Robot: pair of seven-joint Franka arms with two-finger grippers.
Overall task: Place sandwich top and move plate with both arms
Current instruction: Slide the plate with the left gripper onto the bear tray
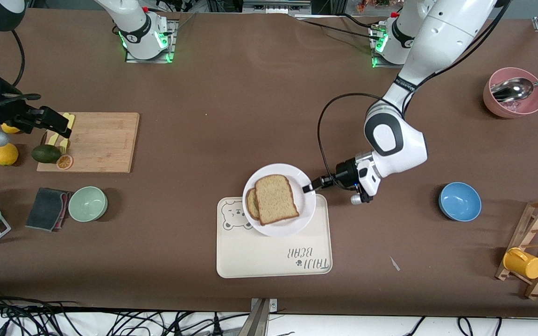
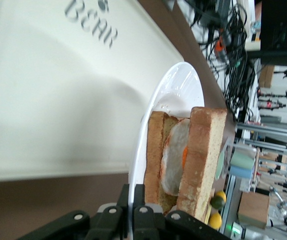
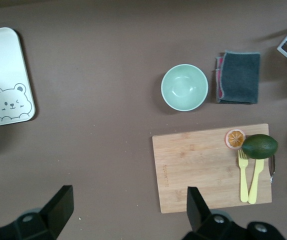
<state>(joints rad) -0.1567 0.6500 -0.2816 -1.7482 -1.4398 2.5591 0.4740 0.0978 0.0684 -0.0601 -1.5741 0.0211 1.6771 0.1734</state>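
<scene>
Sandwich top already on egg slice, on plate; plate is held above bear tray, overlapping tray edge farther from front camera. Judged step: moving plate. Left gripper pinched shut on plate rim at left arm's end. Right gripper wide open, empty, waiting above cutting board. Next move calls for left gripper to lower plate onto tray. Left wrist view alone shows egg between slices; front view alone shows both arms.

Brown table, tangled cables along its near edge
</scene>
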